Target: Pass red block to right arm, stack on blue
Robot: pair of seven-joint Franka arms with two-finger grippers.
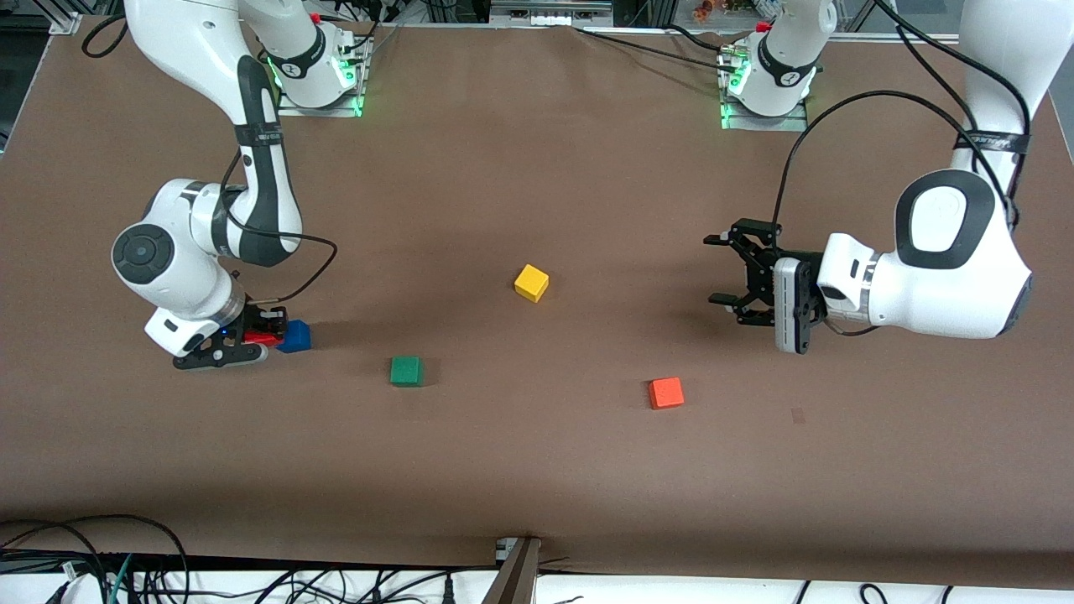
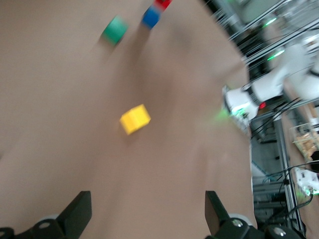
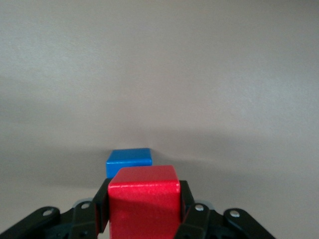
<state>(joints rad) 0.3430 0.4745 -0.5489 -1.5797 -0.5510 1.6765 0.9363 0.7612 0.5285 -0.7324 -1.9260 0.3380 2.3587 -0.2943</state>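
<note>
Right gripper (image 1: 252,340), low at the right arm's end of the brown table (image 1: 537,470), pinches the small deep-red cube (image 1: 262,338) between its black fingers (image 3: 187,206). The cube has no long axis; one flat face points at the small solid blue cube (image 1: 294,336), which sits on the table just beside it. Whether the two touch cannot be told. Next come one green cube (image 1: 406,371), one yellow cube (image 1: 531,283) and one orange cube (image 1: 666,393), each apart. Five cubes in all. Left gripper (image 1: 728,278) hangs above the table at the left arm's end, jaws spread, holding nothing.

Green cube (image 1: 406,371) near blue block (image 1: 295,336) — table (image 1: 537,470) open
</note>
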